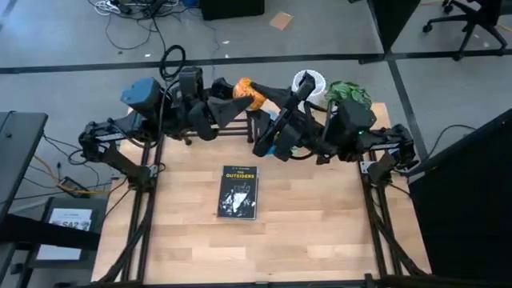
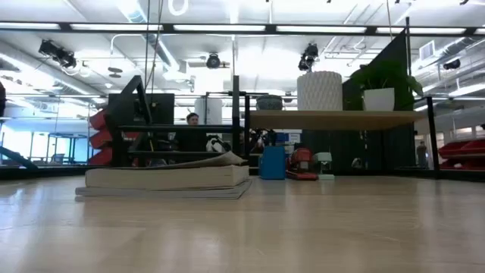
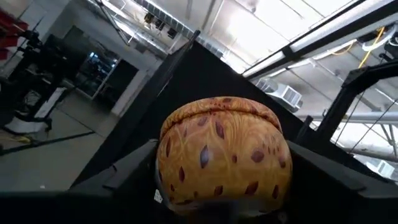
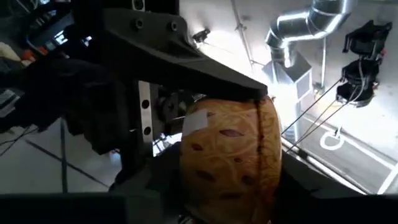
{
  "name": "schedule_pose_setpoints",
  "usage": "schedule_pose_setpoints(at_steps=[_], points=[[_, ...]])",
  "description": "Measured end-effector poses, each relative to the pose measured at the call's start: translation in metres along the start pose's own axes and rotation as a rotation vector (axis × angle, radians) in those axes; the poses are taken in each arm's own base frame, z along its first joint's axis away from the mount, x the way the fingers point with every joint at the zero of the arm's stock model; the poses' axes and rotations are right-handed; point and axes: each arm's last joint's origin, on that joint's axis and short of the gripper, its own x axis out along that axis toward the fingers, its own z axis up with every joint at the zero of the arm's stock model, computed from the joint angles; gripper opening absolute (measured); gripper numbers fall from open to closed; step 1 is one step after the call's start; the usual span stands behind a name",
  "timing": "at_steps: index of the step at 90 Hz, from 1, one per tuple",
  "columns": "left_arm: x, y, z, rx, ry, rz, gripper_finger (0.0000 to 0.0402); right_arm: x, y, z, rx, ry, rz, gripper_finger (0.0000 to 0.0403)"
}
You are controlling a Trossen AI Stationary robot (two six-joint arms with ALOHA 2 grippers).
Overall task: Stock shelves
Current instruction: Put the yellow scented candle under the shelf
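Right now your orange patterned bowl (image 1: 250, 94) sits at the top centre of the high view, over the black rack (image 1: 258, 122), clamped between both arms. The left gripper (image 3: 217, 211) has its fingers pinched on the bowl's flanks, and the right gripper (image 4: 227, 205) grips it from the opposite side. It looks rigid, glossy and probably light, so treat it as slippery and breakable; hold at the widest band. The wooden shelf (image 2: 333, 119), right of centre in the low view, already carries a white pot (image 2: 319, 91) and a plant (image 2: 383, 83). A book (image 1: 238, 193) lies mid-table.
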Motion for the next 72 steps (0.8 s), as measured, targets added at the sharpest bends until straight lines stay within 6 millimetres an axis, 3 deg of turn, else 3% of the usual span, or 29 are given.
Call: schedule_pose_setpoints(at_steps=[16, 34, 57, 64, 72], points=[[-0.002, 0.002, -0.002, 0.073, 0.037, 0.029, 0.0365, -0.006, -0.001, 0.003, 0.008, 0.098, -0.017, 0.0136], [-0.023, 0.002, 0.022, 0.18, 0.024, 0.09, 0.0382, -0.028, 0.0, -0.002, 0.097, 0.268, 0.124, 0.0136], [-0.046, 0.008, 0.039, 0.248, 0.033, 0.262, 0.0382, -0.072, 0.019, -0.046, 0.312, 0.675, 0.421, 0.0136], [-0.047, 0.009, 0.039, 0.252, 0.04, 0.271, 0.0382, -0.088, 0.037, -0.062, 0.349, 0.858, 0.563, 0.0136], [-0.046, 0.01, 0.036, 0.256, 0.057, 0.279, 0.0382, -0.107, 0.066, -0.081, 0.278, 1.057, 0.66, 0.0136]])
